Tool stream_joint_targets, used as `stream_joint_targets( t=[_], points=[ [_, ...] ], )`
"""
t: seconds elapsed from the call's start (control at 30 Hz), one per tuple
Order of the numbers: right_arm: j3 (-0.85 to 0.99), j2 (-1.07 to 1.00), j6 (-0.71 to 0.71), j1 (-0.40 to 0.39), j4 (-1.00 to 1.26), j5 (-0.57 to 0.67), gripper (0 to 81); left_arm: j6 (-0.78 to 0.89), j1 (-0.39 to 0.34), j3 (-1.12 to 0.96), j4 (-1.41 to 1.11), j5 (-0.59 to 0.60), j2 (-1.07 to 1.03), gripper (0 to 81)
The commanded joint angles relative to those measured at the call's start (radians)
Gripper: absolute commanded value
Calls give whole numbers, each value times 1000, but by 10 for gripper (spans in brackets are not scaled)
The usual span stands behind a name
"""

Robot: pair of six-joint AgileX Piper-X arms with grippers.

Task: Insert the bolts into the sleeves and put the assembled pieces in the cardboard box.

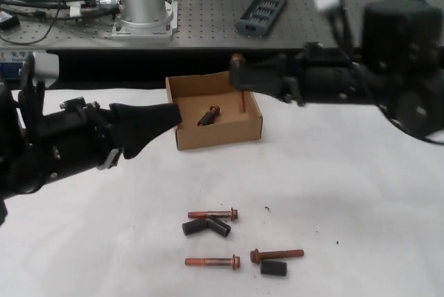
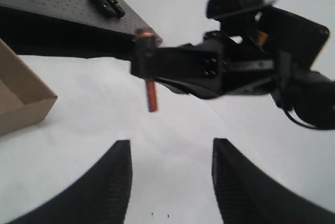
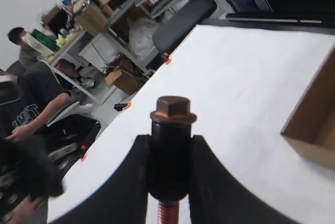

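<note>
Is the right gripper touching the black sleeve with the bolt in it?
Touching. The right wrist view shows the right gripper clamping the sleeve between both fingers.

Sleeved bolt upright near cardboard box

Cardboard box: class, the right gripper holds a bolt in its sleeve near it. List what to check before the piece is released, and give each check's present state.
1. Bolt seated in sleeve: ok, its head rests on the sleeve's top and thread shows below.
2. Right gripper shut on the sleeve: ok.
3. Bolt and sleeve over the cardboard box opening: cannot tell; the high view lines them up with its far right part.
4. Room in the box: ok, one assembled piece lies there, with bare floor beside it.
5. Left gripper clear of the drop: ok, open, by the box's left wall, apart from the bolt.
</note>
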State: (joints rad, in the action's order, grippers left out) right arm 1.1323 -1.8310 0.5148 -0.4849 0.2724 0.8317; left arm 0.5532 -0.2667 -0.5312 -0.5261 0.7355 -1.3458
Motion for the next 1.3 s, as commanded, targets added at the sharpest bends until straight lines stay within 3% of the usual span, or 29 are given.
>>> stream_joint_targets(
  t=[0.0,0.3,0.5,0.6,0.67,0.83,1.0,1.1,1.27],
  points=[
    [159,-109,-14,5,-92,-30,50,-36,3,-4,76,-24,36,349],
    [620,-413,101,5,-334,-185,50,-43,3,-4,127,-50,97,348],
    [778,-482,143,5,-604,-418,50,-41,3,-4,127,-55,97,348],
    [791,-482,127,5,-665,-448,69,-41,3,-4,127,-78,97,348],
    [791,-482,127,5,-671,-422,126,-41,3,-4,127,-88,97,348],
    [791,-482,139,-17,-671,-367,418,-41,3,-4,127,-87,97,348],
    [791,-469,135,-27,-699,-268,409,-59,3,-4,127,-62,97,348],
    [791,-436,11,-27,-818,-276,409,-143,3,-4,129,-14,112,348],
    [789,-326,-329,-5,-1165,-439,368,-365,-26,-48,355,-55,128,348]
  ],
)
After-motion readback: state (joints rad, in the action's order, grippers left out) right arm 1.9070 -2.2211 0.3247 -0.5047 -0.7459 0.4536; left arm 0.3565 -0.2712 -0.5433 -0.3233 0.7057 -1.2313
